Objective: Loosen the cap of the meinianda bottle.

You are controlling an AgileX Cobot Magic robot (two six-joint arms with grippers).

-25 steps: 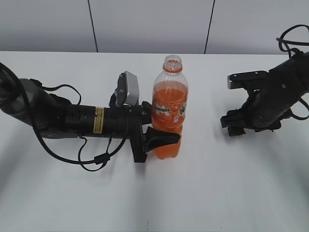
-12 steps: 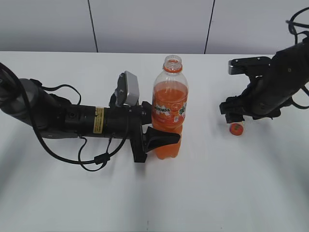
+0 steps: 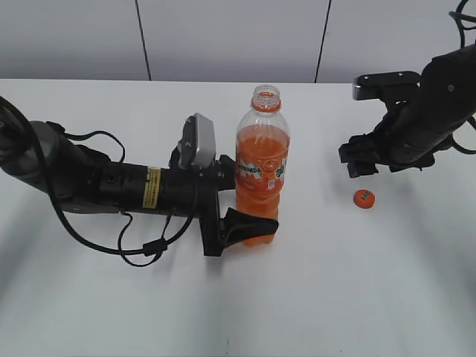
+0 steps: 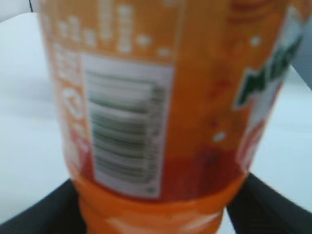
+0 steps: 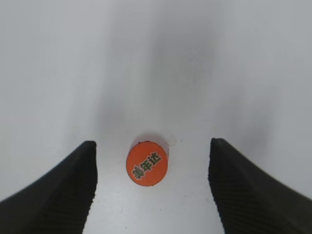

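Risen off the cap on the desk, right fingers hang released; left fingers are letting go of the uncapped bottle.

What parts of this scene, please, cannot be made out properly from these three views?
- Left wrist view: the meinianda bottle fills the frame; neck, mouth and base are cut off, and the label print is blurred.
- Left gripper: its far finger is hidden behind the bottle in the exterior view.
- The cap: its ribbed side is unseen from above; its mark is too small in the exterior view.
- Right gripper: only the tips of its fingers show.
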